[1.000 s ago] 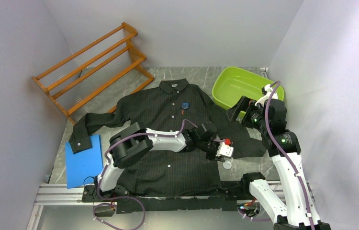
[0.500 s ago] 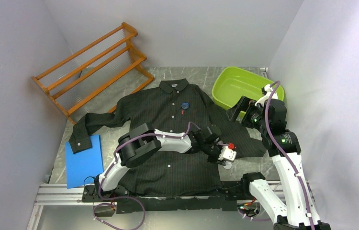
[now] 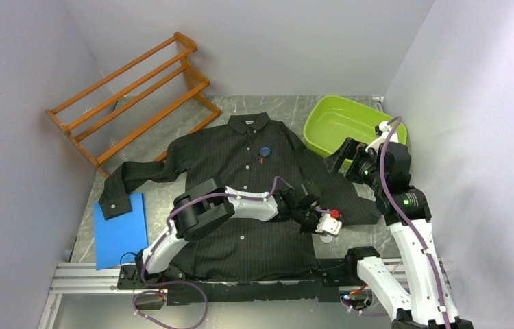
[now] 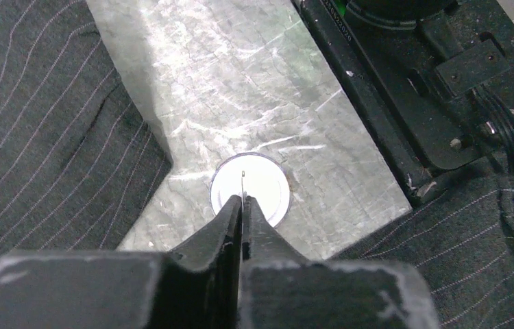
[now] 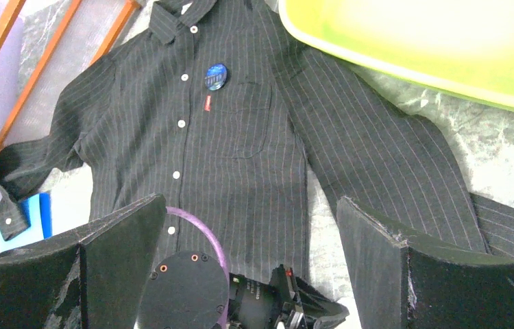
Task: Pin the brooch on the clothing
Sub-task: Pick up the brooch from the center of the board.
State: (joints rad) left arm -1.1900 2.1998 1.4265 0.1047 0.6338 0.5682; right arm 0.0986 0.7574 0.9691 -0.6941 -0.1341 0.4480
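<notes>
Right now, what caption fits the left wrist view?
Left gripper pinched shut on the pin of a white brooch lying on the marble table beside the shirt.

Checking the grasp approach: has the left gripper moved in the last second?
Yes. The left gripper edged slightly nearer the base rail, coming down over the white badge.

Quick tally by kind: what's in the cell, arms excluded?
Shirt: 1
Round badges: 2 (blue badge on the chest, white badge beside the shirt)
Green tub: 1
Wooden rack: 1
Blue sheet: 1
Total: 6
</notes>
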